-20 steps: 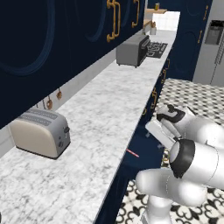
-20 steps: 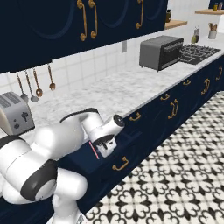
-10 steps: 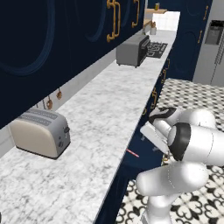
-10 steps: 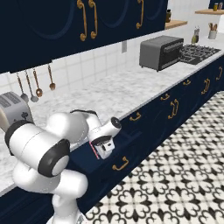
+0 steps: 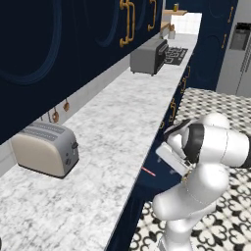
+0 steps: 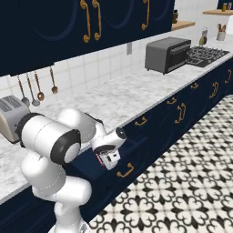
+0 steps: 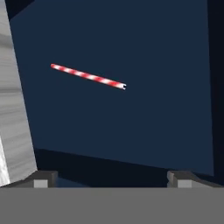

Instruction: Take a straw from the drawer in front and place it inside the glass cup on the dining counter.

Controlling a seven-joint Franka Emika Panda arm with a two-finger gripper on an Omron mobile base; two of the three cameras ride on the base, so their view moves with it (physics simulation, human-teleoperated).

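The straw (image 7: 87, 76), a thin red-pink stick with pale stripes, lies flat on the navy floor of the pulled-out drawer (image 7: 131, 127). In the left base view the straw (image 5: 148, 171) shows as a short red line just under the worktop's edge, left of my hand. My gripper (image 7: 111, 179) hangs over the drawer, apart from the straw and open, with nothing between its fingertips (image 7: 43, 178). From the right, the gripper (image 6: 108, 159) points down behind the drawer's front (image 6: 132, 157) and its brass handle. The glass cup and the dining counter are out of view.
The marble worktop (image 5: 108, 132) overhangs the drawer's back, and its edge (image 7: 13, 122) runs close on the hand view's left. A toaster (image 5: 44, 147) and a toaster oven (image 6: 168, 54) stand on it. Utensils (image 6: 36, 86) hang on the wall. Patterned floor (image 6: 182, 182) lies to the right.
The arm has swung and the hand has come down a little, closer over the open drawer. The jaws have stayed wide and the straw has not moved.
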